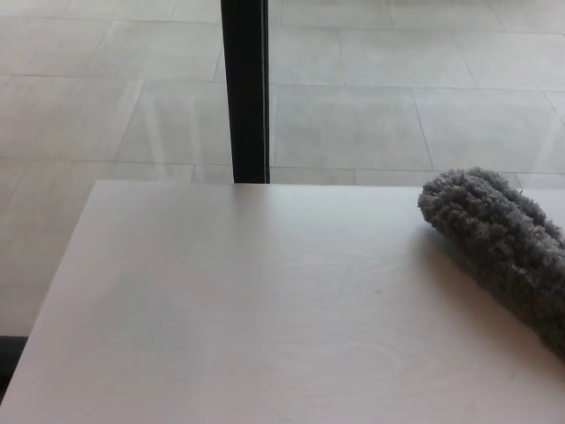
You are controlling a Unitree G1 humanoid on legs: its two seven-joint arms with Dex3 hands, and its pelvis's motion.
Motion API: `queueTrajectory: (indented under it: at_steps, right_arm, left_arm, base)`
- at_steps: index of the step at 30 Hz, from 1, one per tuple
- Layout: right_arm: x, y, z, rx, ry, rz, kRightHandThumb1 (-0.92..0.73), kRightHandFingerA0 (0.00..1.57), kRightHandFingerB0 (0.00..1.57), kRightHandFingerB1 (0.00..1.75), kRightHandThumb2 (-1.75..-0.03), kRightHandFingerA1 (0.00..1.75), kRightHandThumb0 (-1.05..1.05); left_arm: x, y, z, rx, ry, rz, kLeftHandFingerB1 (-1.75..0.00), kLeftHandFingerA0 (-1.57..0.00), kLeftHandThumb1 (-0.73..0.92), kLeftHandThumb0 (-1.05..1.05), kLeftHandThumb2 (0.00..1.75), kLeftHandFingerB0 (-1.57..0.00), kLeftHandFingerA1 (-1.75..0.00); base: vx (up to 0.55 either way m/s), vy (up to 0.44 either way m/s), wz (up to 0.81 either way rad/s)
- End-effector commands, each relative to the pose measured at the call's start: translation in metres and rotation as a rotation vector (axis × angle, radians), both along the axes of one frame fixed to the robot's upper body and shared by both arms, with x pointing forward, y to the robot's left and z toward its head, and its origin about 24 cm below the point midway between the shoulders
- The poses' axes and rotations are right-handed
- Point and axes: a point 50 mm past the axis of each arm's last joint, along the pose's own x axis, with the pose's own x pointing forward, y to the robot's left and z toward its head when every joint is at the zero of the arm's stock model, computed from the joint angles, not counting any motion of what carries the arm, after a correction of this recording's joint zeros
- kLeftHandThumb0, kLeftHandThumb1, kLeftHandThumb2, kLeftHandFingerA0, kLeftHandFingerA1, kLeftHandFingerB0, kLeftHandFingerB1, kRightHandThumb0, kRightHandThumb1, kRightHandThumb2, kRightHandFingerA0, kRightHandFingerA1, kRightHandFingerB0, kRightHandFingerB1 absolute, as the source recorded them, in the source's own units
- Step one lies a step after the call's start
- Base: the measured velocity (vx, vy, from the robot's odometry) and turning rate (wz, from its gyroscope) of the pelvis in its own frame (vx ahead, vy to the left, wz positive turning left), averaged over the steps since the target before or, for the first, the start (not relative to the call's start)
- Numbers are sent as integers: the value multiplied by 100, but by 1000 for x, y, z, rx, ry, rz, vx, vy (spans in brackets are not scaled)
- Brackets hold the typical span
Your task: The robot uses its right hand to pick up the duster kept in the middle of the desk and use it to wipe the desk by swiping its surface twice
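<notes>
Fingers cannot be seen; neither hand is shown.
Duster is laid on the tabletop at its right side, fluffy grey head angled toward the far edge, cut off by the frame.

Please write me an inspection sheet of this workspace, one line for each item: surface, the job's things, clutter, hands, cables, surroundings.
Surface: pale wood-grain desk, bare over most of its top.
Job's things: grey fluffy duster lying on the desk at the right, running out of the picture at the right edge; its handle is not visible.
Clutter: nothing seen.
Hands: neither hand is in view.
Cables: nothing seen.
Surroundings: light tiled floor beyond the desk; a black vertical post stands behind the far edge.
</notes>
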Motion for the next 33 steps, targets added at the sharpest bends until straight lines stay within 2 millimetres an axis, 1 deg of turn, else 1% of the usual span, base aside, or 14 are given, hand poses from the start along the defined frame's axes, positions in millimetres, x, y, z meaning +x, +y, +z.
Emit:
queueTrajectory:
  at_steps: [1, 5, 6, 7, 10, 12, 13, 14, 16, 22, 23, 25, 26, 33]
  right_arm:
    - [-12, 4, -22, 93, 114, -36, -68, 75, 54, 48, -61, 130, -40]
    - [-6, 11, -21, 116, 45, -36, -68, 73, 64, 66, -61, 131, -39]
    - [-2, 15, -20, 114, -1, -48, -54, 82, 22, 54, -80, 124, -42]
    - [5, 20, -17, 127, -35, -20, -59, 72, 19, 40, -61, 147, -36]
    - [11, 23, -13, 89, -6, 12, -68, 85, 63, 56, -61, 126, -36]
    - [12, 24, -13, 86, -6, 20, -68, 85, 63, 56, -61, 126, -36]
    - [23, 24, 3, 48, -107, 107, -70, 92, 79, 59, -61, 91, -39]
    - [23, 24, 3, 49, -106, 107, -70, 92, 79, 59, -61, 91, -39]
    - [30, 20, 20, 77, -188, 145, -75, 81, 67, 69, -62, 124, -39]
    - [33, 0, 60, 94, -304, 190, -71, 70, 42, 45, -65, 143, -61]
    - [28, -12, 77, 131, -289, 214, -63, 27, 18, 53, -98, 68, -73]
    - [20, -20, 91, 140, -328, 206, -63, 25, 8, 59, -101, 84, -88]
    - [13, -24, 99, 144, -355, 210, -81, 18, 5, 58, -64, 120, -91]
    - [-46, -41, 128, 138, -551, 194, -83, 5, 0, 93, -64, 132, -102]
  left_arm:
    - [0, 6, 7, 20, -25, 2, -48, -42, 74, -51, 62, -44, -62]
    - [0, 7, 7, 21, -17, -10, -47, -41, 75, -51, 62, -44, -61]
    - [-1, 7, 7, 24, -12, -8, -47, -41, 74, -51, 62, -44, -60]
    - [-2, 7, 7, 27, -3, -16, -46, -42, 75, -51, 62, -43, -59]
    - [-3, 6, 6, 31, 0, -13, -48, -42, 76, -52, 62, -45, -59]
    - [-3, 6, 5, 31, 1, -10, -48, -42, 76, -52, 62, -45, -59]
    - [-3, 6, 6, 29, -1, -28, -48, -41, 76, -53, 62, -46, -58]
    - [-3, 6, 6, 30, -1, -28, -48, -41, 76, -53, 62, -46, -58]
    - [-4, 6, 6, 36, 2, -26, -47, -44, 77, -52, 63, -48, -58]
    - [-6, 7, 5, 24, -5, 3, -46, -42, 77, -50, 63, -47, -57]
    - [-7, 7, 6, 30, 2, -9, -46, -39, 77, -53, 62, -46, -57]
    - [-8, 7, 5, 25, 0, 1, -48, -35, 76, -53, 62, -46, -58]
    - [-8, 7, 5, 23, -1, 7, -49, -38, 75, -52, 62, -52, -57]
    - [-12, 7, 4, 29, 8, 12, -48, -45, 79, -52, 63, -49, -61]
  base:
    - [0, 0, 0]
    - [0, 0, 0]
    - [0, 0, 0]
    - [0, 0, 0]
    - [0, 0, 0]
    - [0, 0, 0]
    - [0, 0, 0]
    - [0, 0, 0]
    - [0, 0, 0]
    - [0, 0, 0]
    - [0, 0, 0]
    - [0, 0, 0]
    - [0, 0, 0]
    - [0, 0, 0]
